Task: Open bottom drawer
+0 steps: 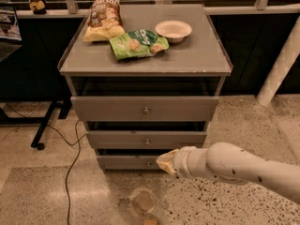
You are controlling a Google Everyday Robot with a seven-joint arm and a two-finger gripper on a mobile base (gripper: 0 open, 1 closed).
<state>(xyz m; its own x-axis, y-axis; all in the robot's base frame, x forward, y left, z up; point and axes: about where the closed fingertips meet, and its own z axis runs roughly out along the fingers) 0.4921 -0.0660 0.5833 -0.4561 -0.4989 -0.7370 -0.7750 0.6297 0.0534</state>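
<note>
The bottom drawer [123, 162] is the lowest and slimmest front of the cabinet [70, 90], just above the floor. Its front sits close to the cabinet face, with a dark gap showing above it. Its small round knob [148, 163] is at the centre of the front.

The tool [165, 161] is at the cabinet's lower front, level with the bottom drawer and just right of the knob, overlapping the right part of that front. It is closed; whether it touches the knob cannot be told. The white arm [234, 165] reaches in from the cabinet's right.

The middle drawer [117, 139] and the top drawer [112, 108] sit above; the top one stands out farthest from the cabinet.

On the cabinet's worktop [197, 55] lie a tan bag [103, 20] at rear left, a green bag [138, 43] at centre, and a bowl [173, 30] to the right of both.

A round object [144, 201] lies on the floor before the cabinet. A cable [71, 161] runs along the floor at the cabinet's left.
</note>
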